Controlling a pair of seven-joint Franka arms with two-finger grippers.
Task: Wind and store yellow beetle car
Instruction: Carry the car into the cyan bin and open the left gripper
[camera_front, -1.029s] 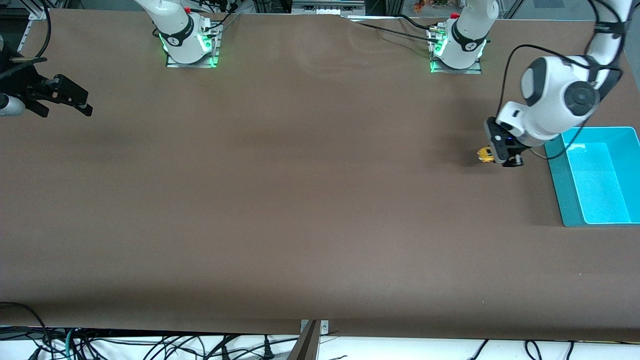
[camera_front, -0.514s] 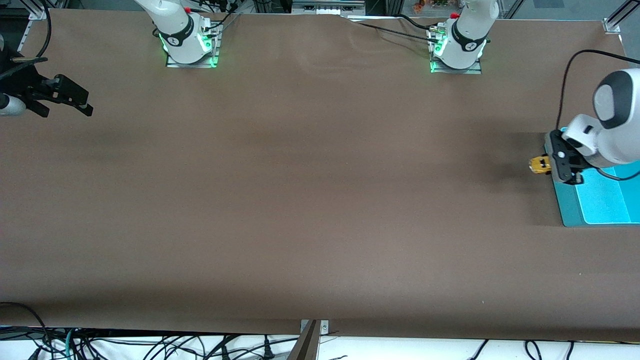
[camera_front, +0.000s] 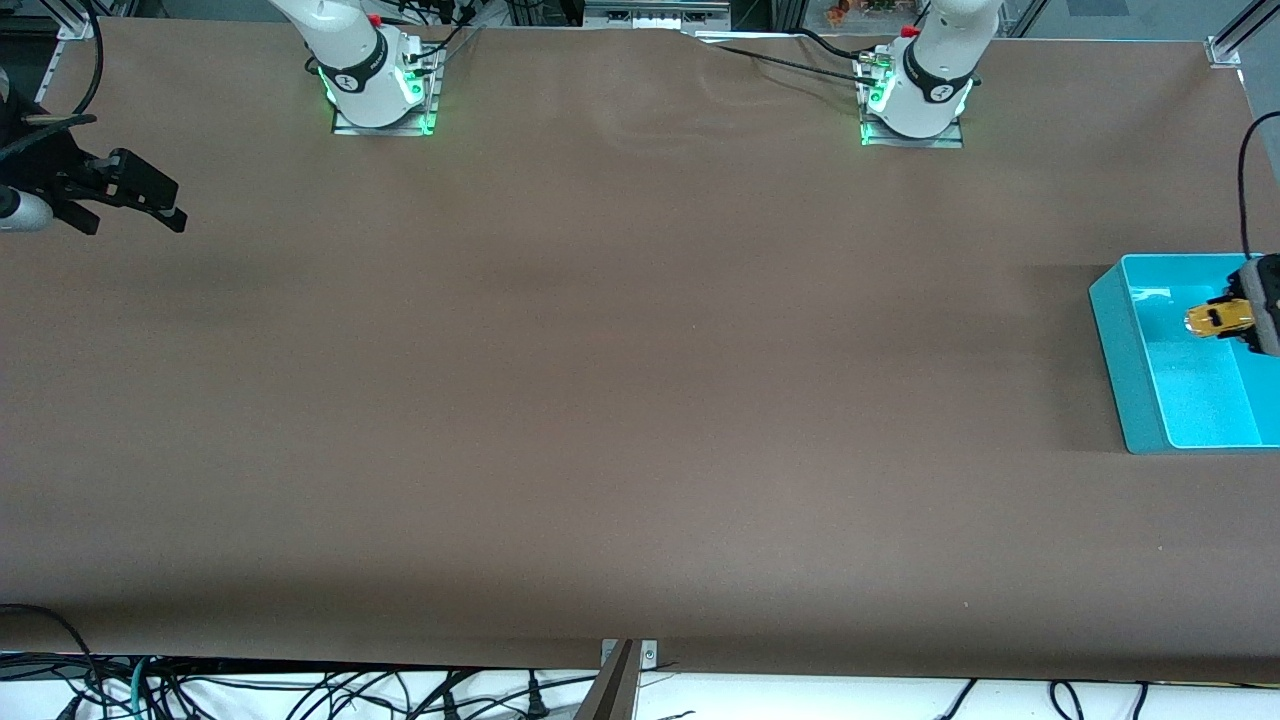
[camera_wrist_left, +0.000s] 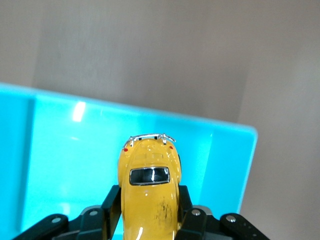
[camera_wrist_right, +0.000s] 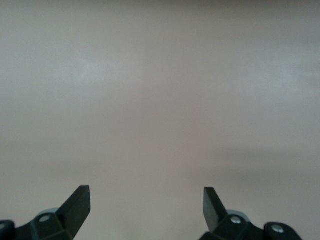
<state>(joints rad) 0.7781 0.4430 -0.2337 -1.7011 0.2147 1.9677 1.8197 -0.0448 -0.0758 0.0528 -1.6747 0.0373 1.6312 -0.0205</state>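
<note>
The left gripper (camera_front: 1240, 322) hangs over the turquoise bin (camera_front: 1112, 335) at the left arm's end of the table, its jaws pinching the yellow beetle car (camera_front: 1217, 318) by the flanks. In the left wrist view the toy car (camera_wrist_left: 148, 192) sits tail-out between the two fingers (camera_wrist_left: 111, 202), with the open inside of the bin (camera_wrist_left: 60, 150) spread beneath it, so the car is held in the air above the bin rather than resting in it.

Judged from this, the storing half of the task is nearly finished: the car is already over the container and only needs lowering and letting go. Whether it has been wound cannot be told from these pictures.

The right gripper (camera_front: 140, 195) waits over the brown table (camera_front: 600, 400) at the right arm's end, its fingers (camera_wrist_right: 77, 202) spread wide with nothing between them.

What remains, then, is the release into the bin and drawing the left arm away.
</note>
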